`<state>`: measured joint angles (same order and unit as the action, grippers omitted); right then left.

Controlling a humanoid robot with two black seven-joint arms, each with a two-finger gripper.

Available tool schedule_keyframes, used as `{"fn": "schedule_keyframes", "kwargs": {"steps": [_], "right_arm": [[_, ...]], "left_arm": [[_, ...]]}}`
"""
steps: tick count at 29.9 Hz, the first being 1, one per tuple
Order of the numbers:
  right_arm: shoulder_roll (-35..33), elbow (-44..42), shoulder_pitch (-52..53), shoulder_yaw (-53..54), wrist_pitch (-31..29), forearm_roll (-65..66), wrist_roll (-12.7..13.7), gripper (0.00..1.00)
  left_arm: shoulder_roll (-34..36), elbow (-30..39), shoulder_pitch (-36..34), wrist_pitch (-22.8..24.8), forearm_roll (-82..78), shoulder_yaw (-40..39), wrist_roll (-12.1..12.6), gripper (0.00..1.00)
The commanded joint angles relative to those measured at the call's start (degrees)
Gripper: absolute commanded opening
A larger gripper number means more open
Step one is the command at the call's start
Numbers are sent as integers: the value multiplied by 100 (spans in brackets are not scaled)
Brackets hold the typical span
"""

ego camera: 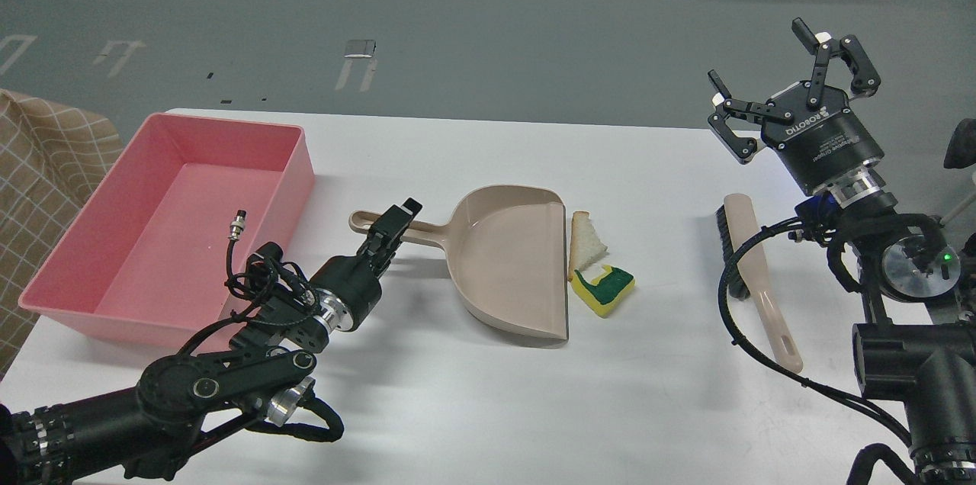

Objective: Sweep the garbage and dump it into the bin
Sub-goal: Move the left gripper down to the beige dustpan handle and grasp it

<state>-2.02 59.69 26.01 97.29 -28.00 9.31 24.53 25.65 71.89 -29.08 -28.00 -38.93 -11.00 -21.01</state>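
Note:
The pink bin (303, 165) stands at the table's left, with nothing lying in it. The beige dustpan (511, 264) lies mid-table, its handle (435, 230) pointing left. The garbage lies just right of the pan's open edge: a triangular white bread slice (588, 242) and a yellow sponge with a green top (605, 290). My left gripper (396, 221) is over the handle's left end; its fingers look like one dark shape. My right gripper (793, 88) is open and empty, raised above the table's right side.
A beige hand brush with black bristles (751, 271) lies on the white table (488, 393) at the right, below my right gripper. A checked tan cloth (38, 165) is off the table's left edge. A loose cable plug sticks up from my left arm.

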Motion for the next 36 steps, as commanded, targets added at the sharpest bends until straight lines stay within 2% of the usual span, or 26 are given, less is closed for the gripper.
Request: {"fn": "schedule_keyframes", "kwargs": {"steps": [1,7,8,9,27,28,32,34,36], "right_arm": [[0,25,0,0,0,-9,-1,100],[0,25,-9,-9,0,0,-1,100],[0,33,-9,-9,0,-8,-1,100],[0,33,-9,0,0,-9,-1,100],[8,33,-26,-9,0,-8,-1,100],[8,33,-18,-9,0,-9,-1,100],[8,33,-17,-9,0,0,-1,100],[0,33,-17,-9,0,0,-1,100],[0,33,-17,-9,0,0,-1,100]], "left_arm": [[-8,1,-2,0,0,2,0,59],[1,1,16,0,0,10,-9,54],[1,1,16,0,-9,19,-9,47],[1,1,16,0,0,19,-9,44],[10,-8,34,0,17,19,0,38],[10,0,34,0,17,19,-8,34],[10,-8,34,0,17,19,-17,28],[10,-8,25,0,9,19,-26,21],[1,-8,16,0,17,19,-26,18]]}}
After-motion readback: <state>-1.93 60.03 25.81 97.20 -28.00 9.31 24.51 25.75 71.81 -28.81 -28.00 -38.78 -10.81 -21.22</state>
